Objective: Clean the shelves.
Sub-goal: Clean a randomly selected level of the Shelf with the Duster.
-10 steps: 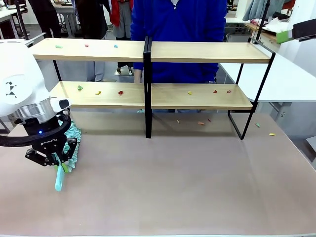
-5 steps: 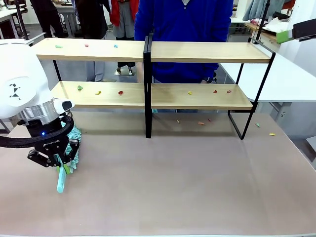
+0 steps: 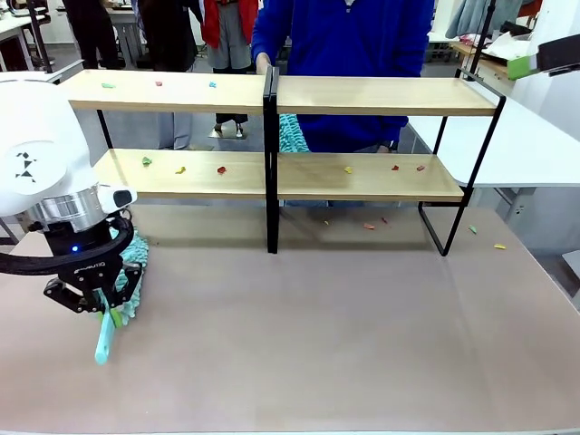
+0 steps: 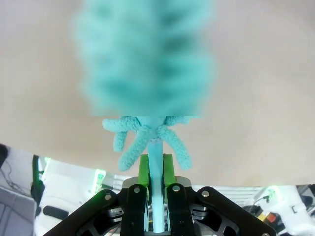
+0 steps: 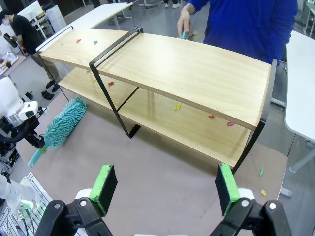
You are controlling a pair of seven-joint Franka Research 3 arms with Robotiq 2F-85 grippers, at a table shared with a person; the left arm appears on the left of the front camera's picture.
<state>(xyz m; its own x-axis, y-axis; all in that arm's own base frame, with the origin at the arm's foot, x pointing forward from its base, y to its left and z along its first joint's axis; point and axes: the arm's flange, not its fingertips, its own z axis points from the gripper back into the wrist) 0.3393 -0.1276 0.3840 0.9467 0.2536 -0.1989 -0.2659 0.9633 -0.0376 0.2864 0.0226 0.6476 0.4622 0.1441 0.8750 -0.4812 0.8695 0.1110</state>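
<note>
The grey-brown table bears the shelves across its far half. Behind the shelves stands a person in blue, one hand at the top board's rear edge by the central upright, with a fluffy teal brush hanging below it. Before the shelves' left end, the left gripper has its fingers clamped on the handle of a teal duster. Off the shelves' right end, the right gripper hovers high, fingers wide apart and empty. Small coloured scraps dot both boards.
</note>
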